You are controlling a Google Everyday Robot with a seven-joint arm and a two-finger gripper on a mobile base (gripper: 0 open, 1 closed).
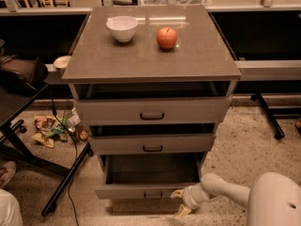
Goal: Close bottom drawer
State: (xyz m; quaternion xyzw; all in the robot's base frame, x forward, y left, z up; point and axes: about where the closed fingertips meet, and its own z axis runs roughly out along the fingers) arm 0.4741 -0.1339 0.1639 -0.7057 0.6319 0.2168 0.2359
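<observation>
**Bottom drawer: keep the shove square**

I have the bottom drawer (136, 191) standing well out. Its grey inside is open to the camera and its front juts forward past the middle drawer (153, 144) directly above it. The gripper (179, 202) sits at the right end of that drawer's front. Its two yellowish fingers are spread apart with nothing between them. I cannot tell whether the upper finger touches the front or is only just beside it.

As I read it, the step in hand is the push itself. My contact point lies right of the drawer's handle (153, 194), and an off-centre shove could skew the drawer on its runners. I would therefore move in nearer the handle, or else push slowly. The force should go straight along the drawer's travel, flat into the front. The lower finger must not slip under the drawer's bottom edge. I would ease off near the end: an apple (167, 37) sits high above the drawer on the cabinet top, and a slam might set it rolling.
</observation>
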